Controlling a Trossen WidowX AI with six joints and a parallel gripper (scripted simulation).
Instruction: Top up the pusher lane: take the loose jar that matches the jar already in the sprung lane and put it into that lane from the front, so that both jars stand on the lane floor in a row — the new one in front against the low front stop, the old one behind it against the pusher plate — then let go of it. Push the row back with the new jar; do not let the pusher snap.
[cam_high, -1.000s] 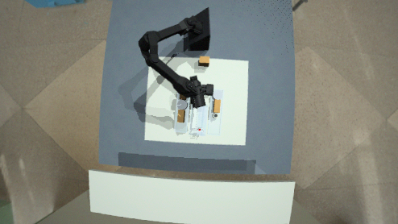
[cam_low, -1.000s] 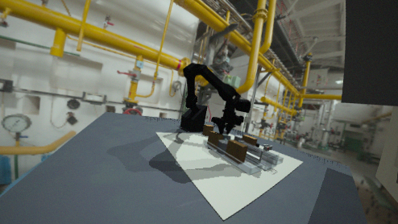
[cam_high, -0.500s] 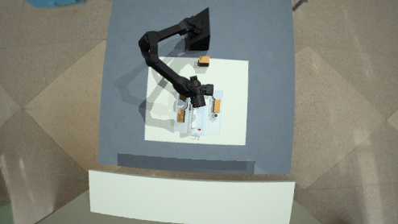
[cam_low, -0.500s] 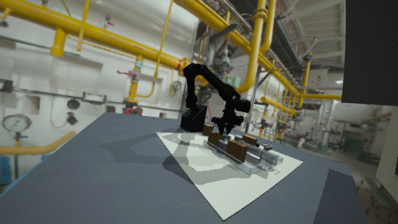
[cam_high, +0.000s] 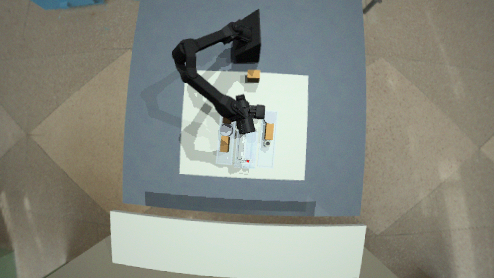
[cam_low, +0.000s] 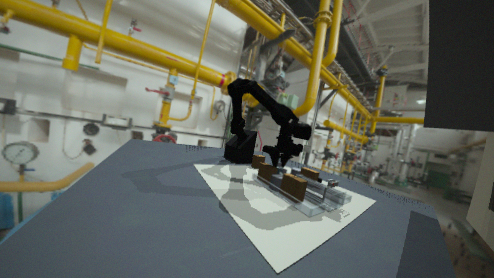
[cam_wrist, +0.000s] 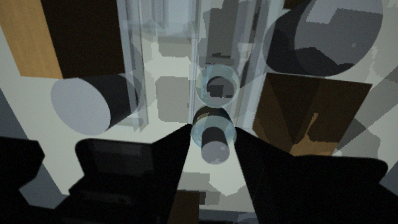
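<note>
The black gripper is pinching the small clear glass jar, hanging over the transparent sprung lane; its matching jar is standing just beyond at twelve o'clock. Insertion is underway; next, probably lowering and pushing gently.

Seen from the wrist, the lower part of the clear jar is visible between the two dark fingers, and the gripper body is cut off by the bottom edge. A brown block is cropped at the upper left corner, a grey cylinder at the top edge. From above, the lanes are too small for jars to be told apart, the arm covering their rear.
</note>
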